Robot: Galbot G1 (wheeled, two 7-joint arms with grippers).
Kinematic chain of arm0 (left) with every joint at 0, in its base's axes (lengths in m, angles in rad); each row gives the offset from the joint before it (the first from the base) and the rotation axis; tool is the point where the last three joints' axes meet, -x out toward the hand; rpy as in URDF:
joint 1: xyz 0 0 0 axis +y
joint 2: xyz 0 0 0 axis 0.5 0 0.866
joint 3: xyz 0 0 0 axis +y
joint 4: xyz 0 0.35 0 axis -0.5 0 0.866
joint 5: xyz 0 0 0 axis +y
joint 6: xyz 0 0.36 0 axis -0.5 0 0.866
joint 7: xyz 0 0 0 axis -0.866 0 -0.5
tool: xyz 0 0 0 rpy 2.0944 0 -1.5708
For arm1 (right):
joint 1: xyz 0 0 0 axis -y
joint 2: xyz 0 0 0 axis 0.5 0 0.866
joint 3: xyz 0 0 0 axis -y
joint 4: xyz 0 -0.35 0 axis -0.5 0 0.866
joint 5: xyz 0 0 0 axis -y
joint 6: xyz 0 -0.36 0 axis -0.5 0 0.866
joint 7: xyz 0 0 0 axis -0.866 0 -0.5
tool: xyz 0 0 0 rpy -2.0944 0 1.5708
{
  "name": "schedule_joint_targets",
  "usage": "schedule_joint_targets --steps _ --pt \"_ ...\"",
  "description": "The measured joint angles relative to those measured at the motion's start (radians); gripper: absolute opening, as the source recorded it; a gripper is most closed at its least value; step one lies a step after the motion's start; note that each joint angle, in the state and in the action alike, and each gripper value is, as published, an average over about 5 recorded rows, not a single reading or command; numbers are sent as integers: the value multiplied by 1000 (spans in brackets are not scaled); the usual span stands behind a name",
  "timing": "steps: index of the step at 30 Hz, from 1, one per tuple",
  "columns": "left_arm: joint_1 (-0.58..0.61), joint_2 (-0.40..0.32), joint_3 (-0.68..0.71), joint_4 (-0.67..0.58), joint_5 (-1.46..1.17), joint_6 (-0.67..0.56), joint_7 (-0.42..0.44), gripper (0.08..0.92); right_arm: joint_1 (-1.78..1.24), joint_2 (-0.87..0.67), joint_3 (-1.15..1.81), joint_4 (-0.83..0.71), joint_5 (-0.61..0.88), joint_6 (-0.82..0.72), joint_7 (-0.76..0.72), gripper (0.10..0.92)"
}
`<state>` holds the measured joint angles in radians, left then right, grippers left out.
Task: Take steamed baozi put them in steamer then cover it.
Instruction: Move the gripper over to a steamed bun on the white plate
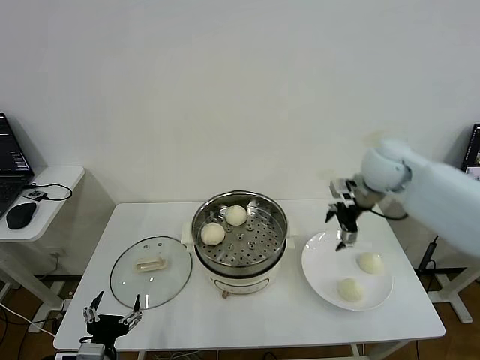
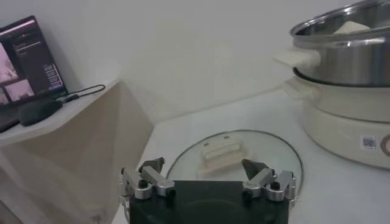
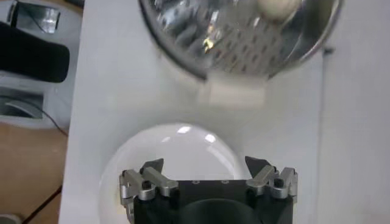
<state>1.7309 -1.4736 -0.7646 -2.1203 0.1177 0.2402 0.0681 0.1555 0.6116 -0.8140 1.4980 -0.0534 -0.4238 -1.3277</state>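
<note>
Two baozi (image 1: 213,233) sit in the steamer (image 1: 238,259), two apparently wait on the plate (image 1: 322,281) beneath the wide-open, empty right gripper (image 1: 346,225), cover (image 1: 150,271) off.

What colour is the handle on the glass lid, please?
Cream-white handle on the glass lid, best seen in the left wrist view.

You have a white table (image 1: 285,315) as the landmark, against a plain white wall (image 1: 225,90). On its right half lies a flat white plate (image 1: 319,266). Beside the table's left end stands a small white side desk (image 1: 52,180), carrying a laptop (image 1: 11,161), a black mouse (image 1: 20,215) and a cable (image 1: 52,191).
</note>
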Motion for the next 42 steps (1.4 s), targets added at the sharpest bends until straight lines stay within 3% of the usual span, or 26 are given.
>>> schedule_joint_targets --steps 12,42 --pt "1 -7 5 31 11 0 0 823 -192 6 80 -63 -104 17 22 823" --pt "-15 1 0 90 12 -1 -1 823 -337 50 135 -151 -184 49 30 822"
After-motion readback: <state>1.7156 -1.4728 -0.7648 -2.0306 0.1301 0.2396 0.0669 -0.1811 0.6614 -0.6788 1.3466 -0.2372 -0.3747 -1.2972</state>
